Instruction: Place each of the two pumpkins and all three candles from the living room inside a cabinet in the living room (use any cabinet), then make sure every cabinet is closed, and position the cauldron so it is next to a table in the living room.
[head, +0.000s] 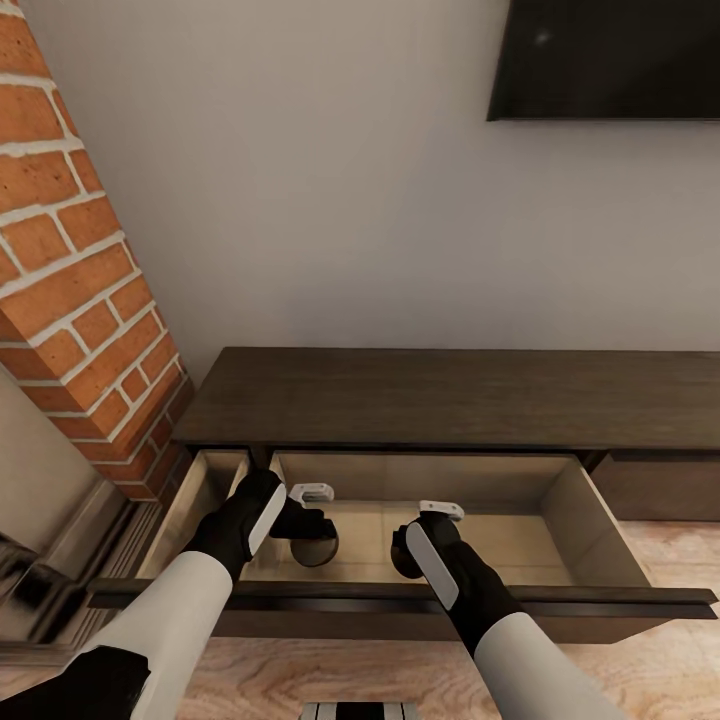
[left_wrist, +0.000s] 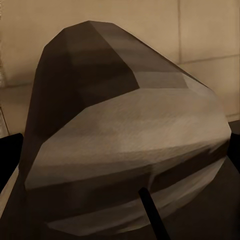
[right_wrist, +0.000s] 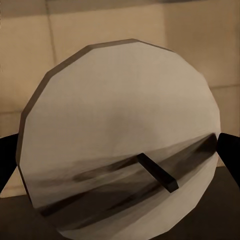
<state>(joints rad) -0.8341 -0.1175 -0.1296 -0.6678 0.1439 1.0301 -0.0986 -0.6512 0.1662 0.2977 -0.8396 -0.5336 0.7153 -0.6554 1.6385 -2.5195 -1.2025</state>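
— Dark brown wood runs across the head view: what is it?
— It is the cabinet (head: 450, 395), long and low against the pale wall, with a wide drawer (head: 600, 520) pulled out toward the robot, its inside pale beige. A brick column (head: 80, 290) stands to the left, and a black screen (head: 605, 60) hangs on the wall at the far right.
— And the arms?
— Both reach down into the drawer. The left gripper (head: 312, 535) is clamped on a dark round candle (head: 316, 548) at the left of the drawer; the right gripper (head: 408, 552) is at another dark candle (head: 404, 553) just to its right, the two near each other but apart.
— What does the left wrist view give?
— A faceted grey-brown candle (left_wrist: 130, 135) seen from the side, with a thin black wick (left_wrist: 152, 212), pressed between the dark fingers (left_wrist: 10, 155), above the beige floor.
— The right wrist view?
— The pale round end of a candle (right_wrist: 120, 135) with its wick (right_wrist: 159, 173), gripped between the dark fingers (right_wrist: 229, 155) at both edges.
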